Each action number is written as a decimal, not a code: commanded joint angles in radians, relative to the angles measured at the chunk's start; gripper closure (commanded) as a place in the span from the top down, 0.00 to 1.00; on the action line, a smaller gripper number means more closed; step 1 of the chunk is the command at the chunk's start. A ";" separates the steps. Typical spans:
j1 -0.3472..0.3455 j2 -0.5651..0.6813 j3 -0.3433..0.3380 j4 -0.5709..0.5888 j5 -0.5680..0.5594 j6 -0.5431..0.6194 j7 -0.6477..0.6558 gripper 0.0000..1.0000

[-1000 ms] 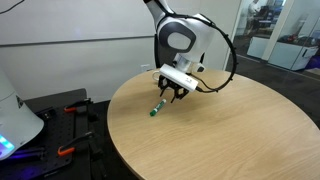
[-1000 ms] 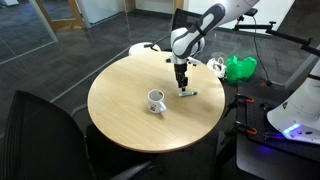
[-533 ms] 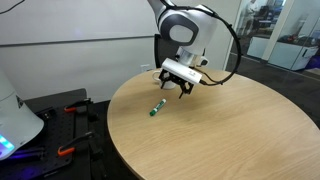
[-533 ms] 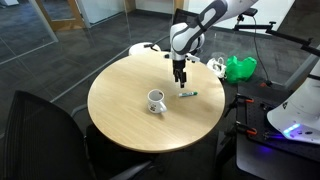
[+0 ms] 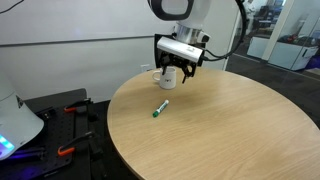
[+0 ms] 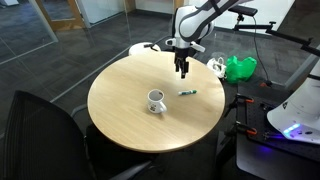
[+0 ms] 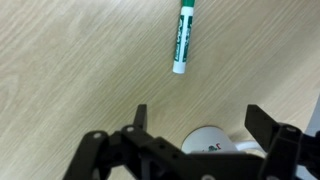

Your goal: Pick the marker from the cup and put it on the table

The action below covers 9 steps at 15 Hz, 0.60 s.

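The green marker (image 5: 160,107) (image 6: 186,92) lies flat on the round wood-grain table (image 5: 230,130) (image 6: 125,85), with nothing touching it. My gripper (image 5: 178,70) (image 6: 184,70) hangs well above it, open and empty. In the wrist view the marker (image 7: 181,38) lies at the top, beyond the spread fingertips, and the table (image 7: 70,60) and part of the white cup show between my gripper's fingers. The white cup (image 6: 156,100) stands upright near the table's middle, a short way from the marker. In the wrist view the cup (image 7: 212,140) peeks out behind the gripper body.
A white chair (image 6: 145,48) sits at the table's far edge. A green bag (image 6: 238,68) and a white object (image 6: 215,66) lie beyond the table. A black chair (image 6: 40,120) stands near the front. Tools (image 5: 65,110) lie on a dark bench beside the table.
The gripper has opened wider and risen straight up away from the marker on the table. The marker now lies alone; the cup has not moved.
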 commanded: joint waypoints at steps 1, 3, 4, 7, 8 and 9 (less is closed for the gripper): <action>0.021 -0.160 -0.005 -0.138 -0.057 0.051 0.095 1.00; 0.029 -0.213 -0.006 -0.174 -0.078 0.057 0.128 1.00; 0.033 -0.237 -0.006 -0.191 -0.087 0.062 0.140 1.00; 0.029 -0.208 -0.006 -0.153 -0.066 0.027 0.110 1.00; 0.034 -0.228 -0.008 -0.168 -0.071 0.028 0.118 1.00; 0.037 -0.242 -0.010 -0.178 -0.071 0.029 0.118 1.00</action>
